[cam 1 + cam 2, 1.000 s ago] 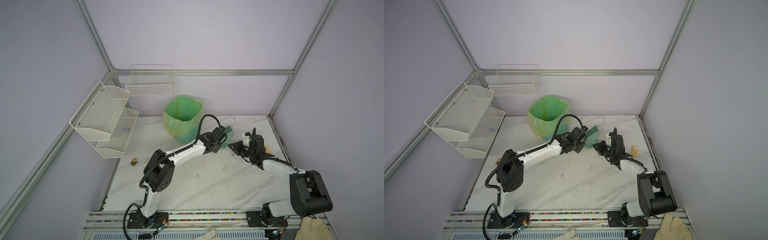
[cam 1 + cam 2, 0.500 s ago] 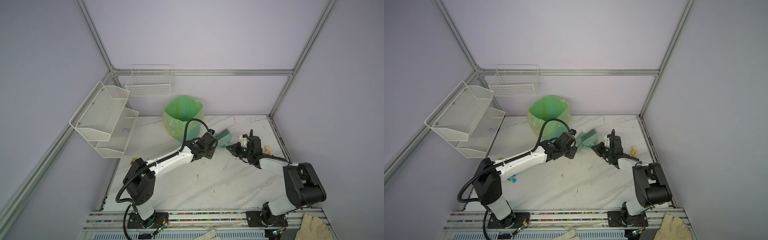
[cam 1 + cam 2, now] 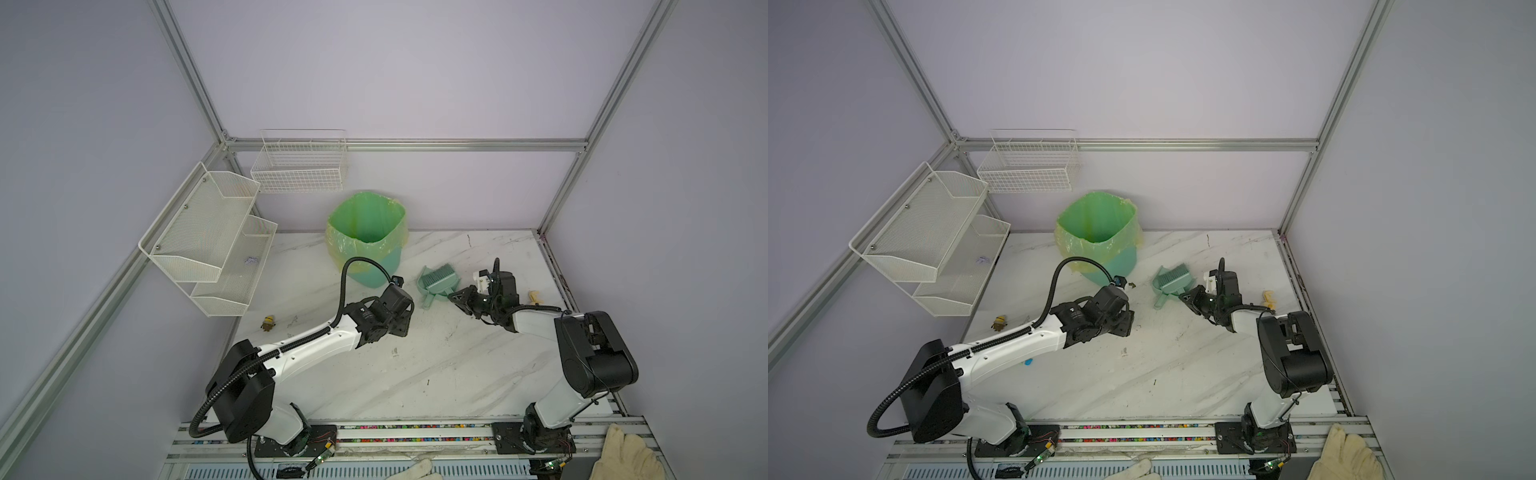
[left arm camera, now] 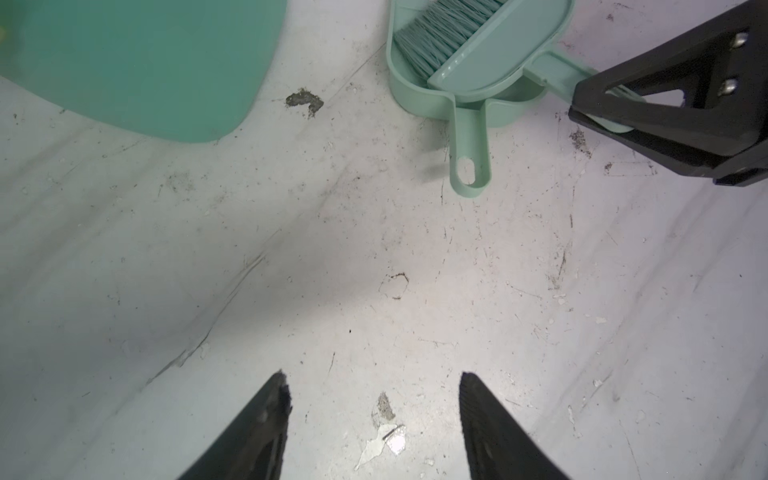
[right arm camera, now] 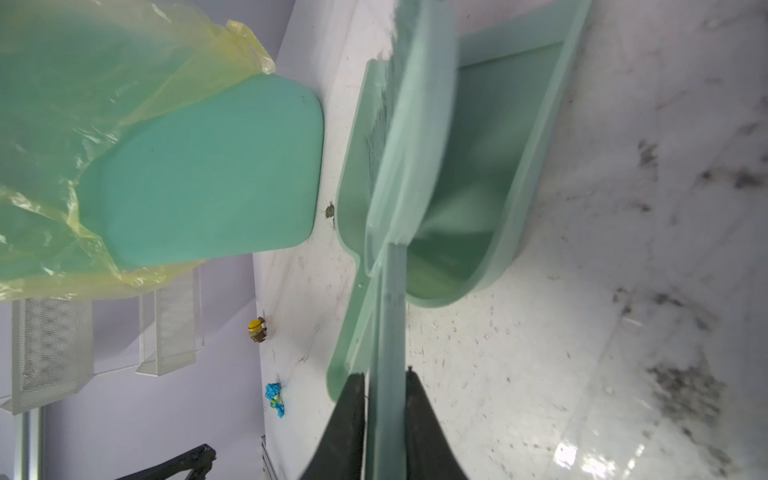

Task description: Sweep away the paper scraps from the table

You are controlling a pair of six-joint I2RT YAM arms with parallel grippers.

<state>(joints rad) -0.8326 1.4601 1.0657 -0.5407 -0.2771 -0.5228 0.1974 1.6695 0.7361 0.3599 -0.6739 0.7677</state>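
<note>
Now the left hand (image 4: 372, 378) hangs over the scuffed bench (image 4: 374, 249) with its fingers spread and nothing between them. At the upper right of that view the right hand (image 5: 386, 372) brackets the handle of the brush (image 4: 490, 41). The fingers sit tight on either side, but I cannot tell whether they pinch it or have just let go. The brush lies inside the dustpan (image 4: 419, 99), which rests flat on the bench just right of the bin (image 3: 365, 232).

This looks like the tools being parked after a dump into the bin. Yet a small cluster of blue and green paper scraps (image 3: 1028, 362) remains left of centre in a top view, half hidden under the left forearm. Clearing it would mean picking up both tools again and carrying them to that side.

A second ago the left hand reached up by the bin with the dustpan at its tip. It has since drawn back toward the lower left, leaving the dustpan behind, while the right hand has barely shifted.
</note>
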